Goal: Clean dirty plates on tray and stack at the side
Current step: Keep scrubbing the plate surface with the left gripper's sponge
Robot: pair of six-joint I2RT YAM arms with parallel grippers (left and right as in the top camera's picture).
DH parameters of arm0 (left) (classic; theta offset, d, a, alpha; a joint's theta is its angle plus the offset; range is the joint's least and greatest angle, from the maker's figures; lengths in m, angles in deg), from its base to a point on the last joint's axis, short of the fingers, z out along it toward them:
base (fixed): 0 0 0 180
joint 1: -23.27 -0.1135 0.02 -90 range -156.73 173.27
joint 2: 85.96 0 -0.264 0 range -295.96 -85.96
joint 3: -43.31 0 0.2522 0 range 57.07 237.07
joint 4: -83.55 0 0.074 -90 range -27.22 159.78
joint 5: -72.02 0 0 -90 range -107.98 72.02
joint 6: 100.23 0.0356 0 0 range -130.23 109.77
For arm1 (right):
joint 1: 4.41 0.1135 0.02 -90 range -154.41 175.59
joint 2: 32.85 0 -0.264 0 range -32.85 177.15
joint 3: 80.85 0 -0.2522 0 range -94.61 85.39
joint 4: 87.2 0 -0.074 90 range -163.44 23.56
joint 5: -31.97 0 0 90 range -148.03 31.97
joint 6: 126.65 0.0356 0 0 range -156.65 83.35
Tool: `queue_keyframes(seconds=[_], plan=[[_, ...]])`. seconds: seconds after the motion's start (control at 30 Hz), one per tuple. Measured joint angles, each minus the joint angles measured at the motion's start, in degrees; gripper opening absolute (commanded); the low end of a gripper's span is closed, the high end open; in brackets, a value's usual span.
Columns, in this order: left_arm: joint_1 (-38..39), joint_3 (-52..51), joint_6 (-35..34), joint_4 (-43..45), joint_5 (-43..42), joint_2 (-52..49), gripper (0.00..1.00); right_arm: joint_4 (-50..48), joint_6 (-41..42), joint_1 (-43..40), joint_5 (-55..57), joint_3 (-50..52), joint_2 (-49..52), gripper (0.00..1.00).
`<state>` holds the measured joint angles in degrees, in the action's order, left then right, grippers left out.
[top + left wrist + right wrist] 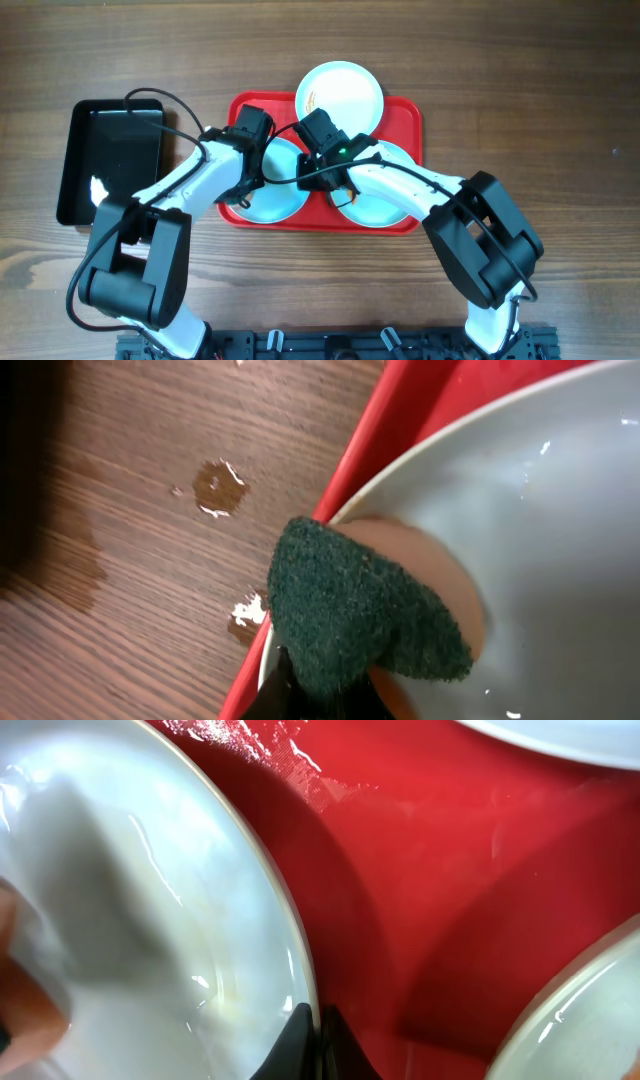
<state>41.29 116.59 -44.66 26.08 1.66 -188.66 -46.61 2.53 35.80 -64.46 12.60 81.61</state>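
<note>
Overhead
- tray (402,118): red, in the middle of the wooden table (520,70), all three plates on it.
- far plate (340,95): orange-brown smears near its left side, its far part sticking out over the tray's far rim.
- near-left plate (280,202): at the tray's left front, partly under the left arm (190,180).
- near-right plate (368,212): at the tray's right front, partly under the right arm (420,185).
- black tray (110,150): on the table to the left of the red one, apart from it.

Left wrist
- left gripper (320,695): clamped on a sponge (360,610), green scouring face towards the camera.
- sponge contact: lies against the near-left plate (540,540), at the rim beside the tray (350,470) edge.
- wet spots (220,488): on the wood just outside the tray.

Right wrist
- right gripper (315,1030): fingers drawn together, tips at the rim of the near-left plate (150,900); whether the rim is pinched cannot be told.
- near-right plate (580,1020): lower right, across bare wet tray (420,870).
- far plate (560,735): only an edge, top right.
</note>
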Motion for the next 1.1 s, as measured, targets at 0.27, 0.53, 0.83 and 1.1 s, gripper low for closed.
queue_keyframes(seconds=[0.27, 0.53, 0.83, 1.1], plan=[[0.0, 0.0, -0.9, 0.7, 1.6, 1.9, 0.04, -0.1, 0.0, 0.0, 0.0, 0.0, 0.0, 0.04], [-0.1, 0.0, -1.4, 1.0, 1.4, 12.1, 0.04, 0.0, 0.0, 0.0, 0.1, 0.0, 0.0, 0.04], [-0.2, 0.0, -2.1, -1.0, -3.1, 18.1, 0.04, 0.4, -0.5, 0.0, 0.0, 0.0, 0.0, 0.04], [-4.8, 0.0, -3.9, -0.5, -11.8, 27.6, 0.04, -0.7, -3.3, -0.2, -1.5, 0.0, 0.0, 0.04]])
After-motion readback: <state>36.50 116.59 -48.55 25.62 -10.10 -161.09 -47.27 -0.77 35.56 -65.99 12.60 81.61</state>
